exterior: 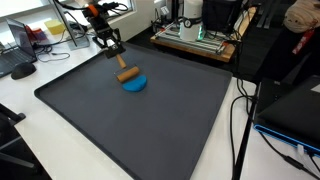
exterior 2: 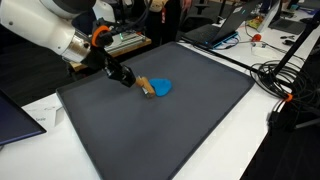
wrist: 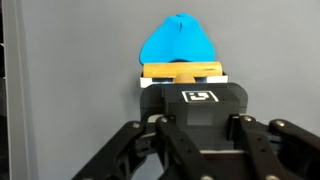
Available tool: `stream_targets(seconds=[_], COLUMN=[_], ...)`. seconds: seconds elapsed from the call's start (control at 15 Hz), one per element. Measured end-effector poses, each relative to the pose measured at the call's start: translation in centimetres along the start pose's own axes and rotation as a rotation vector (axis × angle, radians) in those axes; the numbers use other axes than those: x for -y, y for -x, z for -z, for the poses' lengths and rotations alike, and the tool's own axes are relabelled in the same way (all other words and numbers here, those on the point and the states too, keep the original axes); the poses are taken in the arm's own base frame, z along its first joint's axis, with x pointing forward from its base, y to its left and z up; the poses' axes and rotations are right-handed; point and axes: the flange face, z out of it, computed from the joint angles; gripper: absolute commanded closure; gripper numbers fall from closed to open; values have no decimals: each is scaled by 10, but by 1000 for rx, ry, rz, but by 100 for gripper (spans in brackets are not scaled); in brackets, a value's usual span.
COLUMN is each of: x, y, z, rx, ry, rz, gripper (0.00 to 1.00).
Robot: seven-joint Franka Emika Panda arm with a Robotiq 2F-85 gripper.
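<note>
Nearest in the wrist view, the tool (wrist: 200, 108) holds the wooden roller (wrist: 184, 71). It grips it with its jaws partly open. The roller lies crosswise to the tool, probably so its narrow sides face the fingers. The blue disc (wrist: 179, 42) just beyond lies on the dark mat (exterior: 150, 125) that covers the desk (exterior: 50, 140).

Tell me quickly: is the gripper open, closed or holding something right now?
Gripper: holding the wooden roller beside the blue piece.
</note>
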Motion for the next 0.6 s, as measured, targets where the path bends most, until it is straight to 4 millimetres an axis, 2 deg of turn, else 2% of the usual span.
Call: stream_targets(seconds=[0.4, 0.47, 0.6], x=[0, 0, 0], y=[-2, -2, -2], z=[1, 1, 1], rx=[6, 6, 5], ry=[-9, -9, -8], rz=[8, 8, 7], gripper=[53, 78, 78])
